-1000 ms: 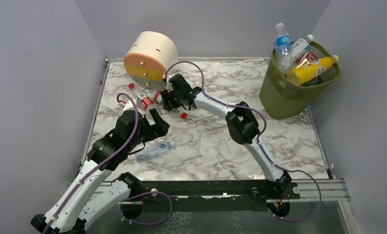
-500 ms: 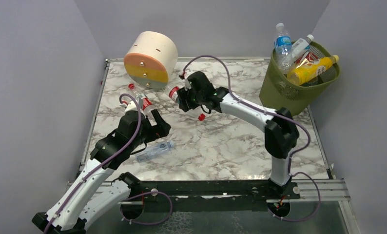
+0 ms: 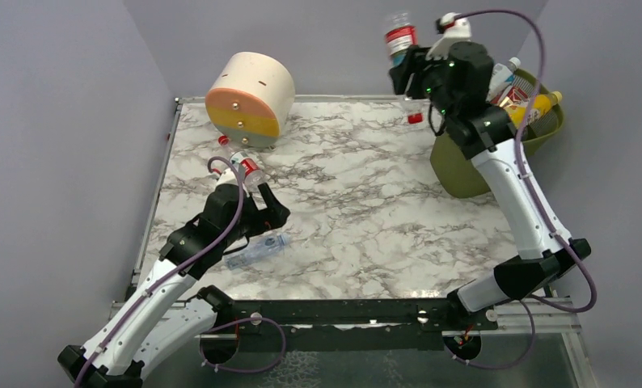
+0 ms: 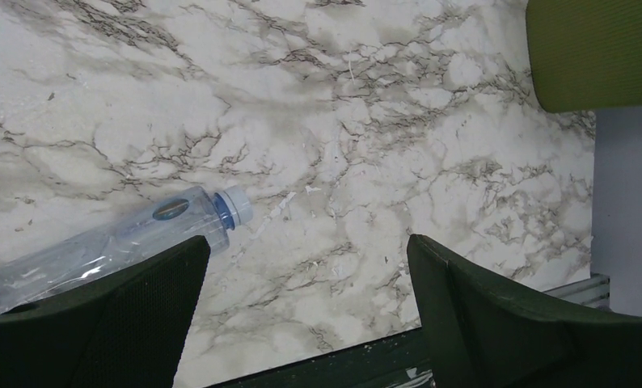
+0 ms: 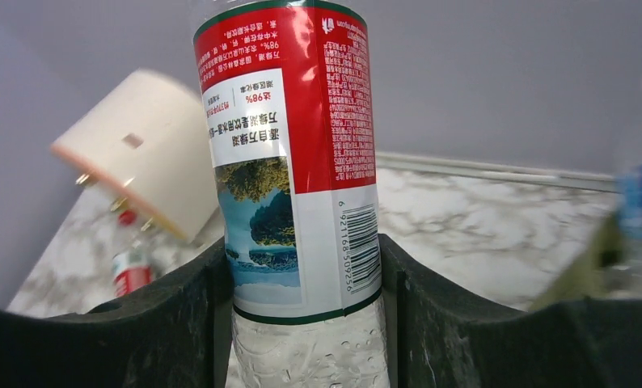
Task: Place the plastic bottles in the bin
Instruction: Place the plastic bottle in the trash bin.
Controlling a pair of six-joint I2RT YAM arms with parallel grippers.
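Note:
My right gripper [image 3: 405,69] is shut on a clear bottle with a red label [image 3: 399,36], held high in the air just left of the olive-green bin [image 3: 471,166]. Its red cap [image 3: 416,118] points down. In the right wrist view both fingers press the bottle [image 5: 293,145] in the gripper [image 5: 301,275]. The bin holds several bottles, one of them orange [image 3: 536,105]. My left gripper [image 3: 268,208] is open and empty above a clear bottle with a pale cap [image 3: 257,249], which lies on the table. That bottle [image 4: 124,242] shows beside the left finger of the gripper [image 4: 306,275].
A cream-orange-yellow round drawer box [image 3: 249,97] stands at the back left. One red-label bottle lies just in front of it. The table's near edge has a black rail [image 3: 342,311]. Grey walls close in the table on three sides.
My right arm has swung from beside the drawer box up and right to the bin, carrying the red-label bottle. My left arm has shifted slightly right and stays open.

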